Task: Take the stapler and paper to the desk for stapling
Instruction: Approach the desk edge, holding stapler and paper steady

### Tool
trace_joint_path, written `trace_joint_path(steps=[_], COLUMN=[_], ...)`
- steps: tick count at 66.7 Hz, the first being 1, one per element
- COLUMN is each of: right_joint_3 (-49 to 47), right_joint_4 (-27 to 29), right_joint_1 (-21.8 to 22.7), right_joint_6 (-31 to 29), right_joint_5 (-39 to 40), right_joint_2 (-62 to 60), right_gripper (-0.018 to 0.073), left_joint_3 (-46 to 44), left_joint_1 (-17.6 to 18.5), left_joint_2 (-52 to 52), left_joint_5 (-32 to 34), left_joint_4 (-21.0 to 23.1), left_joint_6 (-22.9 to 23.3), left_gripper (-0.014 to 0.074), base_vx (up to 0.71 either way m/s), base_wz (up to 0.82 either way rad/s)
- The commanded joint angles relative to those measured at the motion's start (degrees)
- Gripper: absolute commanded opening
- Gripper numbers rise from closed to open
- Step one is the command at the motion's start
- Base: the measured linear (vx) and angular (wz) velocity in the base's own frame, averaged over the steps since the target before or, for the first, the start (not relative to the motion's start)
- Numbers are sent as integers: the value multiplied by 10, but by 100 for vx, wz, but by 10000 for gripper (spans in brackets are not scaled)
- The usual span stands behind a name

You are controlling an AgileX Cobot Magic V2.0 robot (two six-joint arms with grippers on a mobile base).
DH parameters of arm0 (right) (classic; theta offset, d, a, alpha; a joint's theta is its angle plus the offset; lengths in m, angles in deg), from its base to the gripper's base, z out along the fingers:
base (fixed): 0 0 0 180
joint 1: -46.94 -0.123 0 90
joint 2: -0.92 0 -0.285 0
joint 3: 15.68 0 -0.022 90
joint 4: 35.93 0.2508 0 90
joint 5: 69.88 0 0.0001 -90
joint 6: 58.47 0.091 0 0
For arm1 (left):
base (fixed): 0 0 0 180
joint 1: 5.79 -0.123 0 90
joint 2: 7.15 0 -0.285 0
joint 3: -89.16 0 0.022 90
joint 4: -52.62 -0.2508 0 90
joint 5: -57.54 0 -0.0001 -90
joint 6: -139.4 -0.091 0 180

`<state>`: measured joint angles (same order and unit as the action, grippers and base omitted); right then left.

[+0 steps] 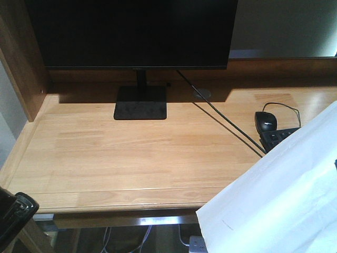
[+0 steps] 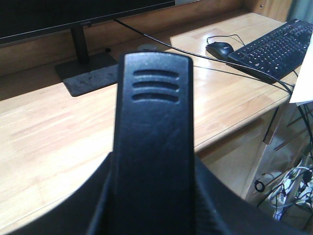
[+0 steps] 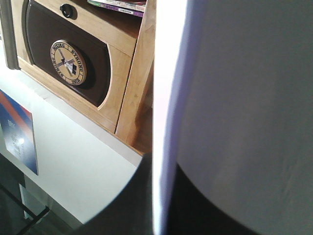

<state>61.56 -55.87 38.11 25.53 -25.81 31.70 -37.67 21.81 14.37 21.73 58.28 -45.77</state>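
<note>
The black stapler (image 2: 154,132) fills the middle of the left wrist view, its ribbed end pointing up over the desk (image 2: 49,132). My left gripper (image 2: 154,198) is shut on it, dark fingers (image 2: 98,205) hugging both sides. In the front view the stapler (image 1: 15,213) shows at the lower left corner, just off the front edge of the desk (image 1: 131,158). The white paper (image 1: 279,195) hangs tilted over the desk's front right corner. In the right wrist view the paper (image 3: 244,98) runs edge-on between the fingers of my right gripper (image 3: 161,200), which is shut on it.
A black monitor (image 1: 137,31) on a flat stand (image 1: 140,103) is at the back. A mouse (image 1: 266,121), a keyboard (image 1: 279,138) partly under the paper, and cables (image 1: 226,124) lie at the right. Wires and a power strip (image 2: 288,196) hang below. A wooden shelf unit (image 3: 73,58) is beside the right arm.
</note>
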Motion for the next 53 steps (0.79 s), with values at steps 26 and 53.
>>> trace_joint_path(steps=[26,53], right_joint_3=[-15,-15], right_joint_4=[3,3], right_joint_1=[1,1], right_joint_6=[-6,-6], right_joint_5=[38,38], right_joint_2=[4,4], right_gripper=[-5,-5], left_joint_3=[-17,-17], left_joint_1=[4,4], left_joint_2=[6,6], left_joint_5=[64,64], left_joint_4=[7,7], left_joint_6=[0,0], left_gripper=[-7,-7], base_vx=[5,3], base_wz=[1,1])
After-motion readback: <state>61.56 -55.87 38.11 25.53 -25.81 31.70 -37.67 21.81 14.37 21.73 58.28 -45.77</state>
